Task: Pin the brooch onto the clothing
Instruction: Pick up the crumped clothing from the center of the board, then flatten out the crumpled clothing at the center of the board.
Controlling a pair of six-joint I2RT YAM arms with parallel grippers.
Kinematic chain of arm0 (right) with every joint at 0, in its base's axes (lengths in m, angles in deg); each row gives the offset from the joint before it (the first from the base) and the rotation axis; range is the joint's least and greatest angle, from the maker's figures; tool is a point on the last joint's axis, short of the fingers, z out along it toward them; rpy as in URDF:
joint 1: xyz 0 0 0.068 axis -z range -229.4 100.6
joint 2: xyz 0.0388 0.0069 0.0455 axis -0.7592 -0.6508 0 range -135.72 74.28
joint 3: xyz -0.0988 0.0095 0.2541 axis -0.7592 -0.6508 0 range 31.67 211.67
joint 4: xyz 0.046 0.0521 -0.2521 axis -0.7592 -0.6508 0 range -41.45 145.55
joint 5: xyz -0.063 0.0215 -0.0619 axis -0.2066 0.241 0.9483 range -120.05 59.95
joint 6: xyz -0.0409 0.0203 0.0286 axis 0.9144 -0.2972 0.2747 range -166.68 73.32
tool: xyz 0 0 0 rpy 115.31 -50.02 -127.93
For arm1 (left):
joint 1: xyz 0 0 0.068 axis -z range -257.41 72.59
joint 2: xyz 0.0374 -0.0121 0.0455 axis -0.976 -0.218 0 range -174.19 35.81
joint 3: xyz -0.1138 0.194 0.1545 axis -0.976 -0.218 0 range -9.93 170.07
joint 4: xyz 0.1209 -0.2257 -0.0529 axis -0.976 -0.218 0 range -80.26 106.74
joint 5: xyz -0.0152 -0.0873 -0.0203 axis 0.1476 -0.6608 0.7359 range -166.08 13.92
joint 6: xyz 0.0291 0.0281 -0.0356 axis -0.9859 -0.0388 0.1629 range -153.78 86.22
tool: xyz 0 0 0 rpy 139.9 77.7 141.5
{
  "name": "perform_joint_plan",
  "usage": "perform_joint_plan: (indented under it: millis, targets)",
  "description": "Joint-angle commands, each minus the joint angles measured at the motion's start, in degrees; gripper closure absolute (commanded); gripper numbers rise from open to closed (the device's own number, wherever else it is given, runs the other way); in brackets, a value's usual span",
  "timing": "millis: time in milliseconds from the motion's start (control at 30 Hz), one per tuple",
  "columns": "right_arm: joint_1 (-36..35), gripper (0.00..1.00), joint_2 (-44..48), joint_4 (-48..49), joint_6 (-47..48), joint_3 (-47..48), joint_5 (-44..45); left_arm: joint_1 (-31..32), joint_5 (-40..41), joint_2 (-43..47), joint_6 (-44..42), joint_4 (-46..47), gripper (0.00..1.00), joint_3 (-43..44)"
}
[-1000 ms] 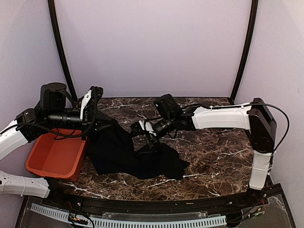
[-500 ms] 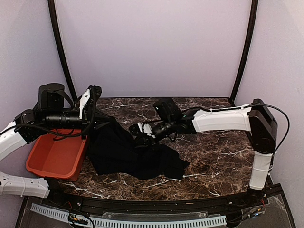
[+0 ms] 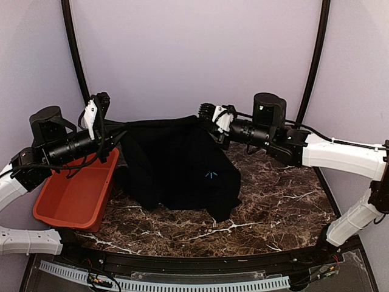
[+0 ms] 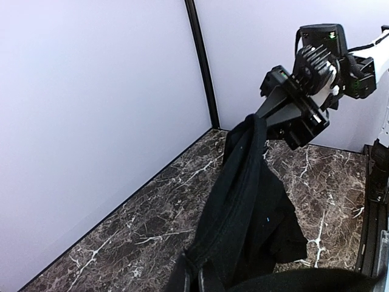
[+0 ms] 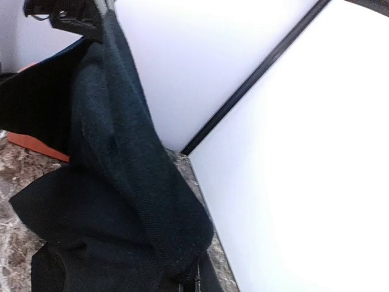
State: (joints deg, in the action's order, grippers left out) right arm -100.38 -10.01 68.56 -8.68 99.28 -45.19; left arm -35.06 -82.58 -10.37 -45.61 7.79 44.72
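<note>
The clothing [image 3: 176, 164], a black T-shirt with a small blue mark on its front, hangs stretched in the air between both arms, its lower part resting on the table. My left gripper [image 3: 117, 135] is shut on its left top edge, my right gripper [image 3: 206, 121] shut on its right top edge. In the left wrist view the clothing [image 4: 243, 207] runs from my left gripper [image 4: 197, 281] up to the right gripper [image 4: 258, 118]. In the right wrist view the clothing [image 5: 115, 182] drapes over my right gripper [image 5: 191, 281]. The brooch is out of view.
A red bin [image 3: 73, 201] sits at the table's left edge, below the left arm. The dark marble table [image 3: 273, 201] is enclosed by pale walls with black corner posts [image 3: 313, 61].
Both arms have risen and spread apart. The right gripper shut on the clothing, which was crumpled on the table, and it now hangs stretched between the two grippers.
</note>
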Motion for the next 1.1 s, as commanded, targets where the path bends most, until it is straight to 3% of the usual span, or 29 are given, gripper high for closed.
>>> perform_joint_plan:
  millis: [0,267,333,467,600,800,1033,1067]
  targets:
    - [-1.73,1.0,5.59,7.72,3.9,-0.45,16.26,0.02,3.39,-0.62,-1.7,7.57,0.99,0.86]
    - [-8.18,1.0,6.71,3.0,15.27,2.96,25.87,-0.02,-2.14,-1.84,-2.31,8.75,0.99,3.41]
    - [-9.34,1.0,6.04,3.33,17.38,2.35,28.69,0.01,1.09,-1.09,-1.78,8.77,0.99,2.72]
    - [-10.9,1.0,4.69,0.24,16.06,1.42,30.14,0.0,15.54,1.55,0.31,3.37,0.99,3.03]
    - [-13.88,1.0,3.87,-6.38,12.59,-1.54,24.64,-0.01,19.48,3.89,1.5,-9.2,0.99,3.77]
    - [-15.96,1.0,3.64,-9.6,5.11,-7.59,13.8,0.05,4.89,2.03,1.96,-29.93,0.9,3.43]
    - [-17.32,1.0,1.29,-12.68,-0.87,-9.7,-3.13,-0.01,3.34,1.46,3.11,-37.42,0.78,2.64]
    - [-17.74,0.96,-0.08,-15.74,-1.1,-9.0,-4.21,0.01,3.4,1.23,2.8,-37.7,0.76,3.04]
